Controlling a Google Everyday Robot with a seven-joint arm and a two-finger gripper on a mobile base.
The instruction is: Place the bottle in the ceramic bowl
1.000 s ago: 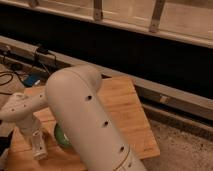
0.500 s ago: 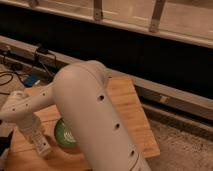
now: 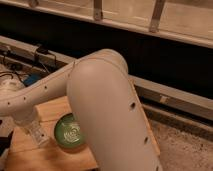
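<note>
My gripper [image 3: 31, 126] hangs at the left edge of the wooden table [image 3: 50, 157], pointing down, at the end of the big white arm [image 3: 107, 115] that fills the middle of the camera view. It is shut on the bottle [image 3: 38, 137], a small whitish thing that sticks out below it at a tilt, just left of the bowl. The ceramic bowl [image 3: 70, 132] is dark green with a pale swirl inside. It sits on the table right of the gripper, its right side hidden behind the arm.
Cables and a blue object [image 3: 31, 79] lie on the floor at the far left. A long dark wall with a metal rail [image 3: 170, 97] runs behind the table. Speckled floor [image 3: 185, 147] lies to the right.
The arm's elbow has swung up and to the right, uncovering more of the bowl. The gripper has shut on the bottle and stays beside the bowl.
</note>
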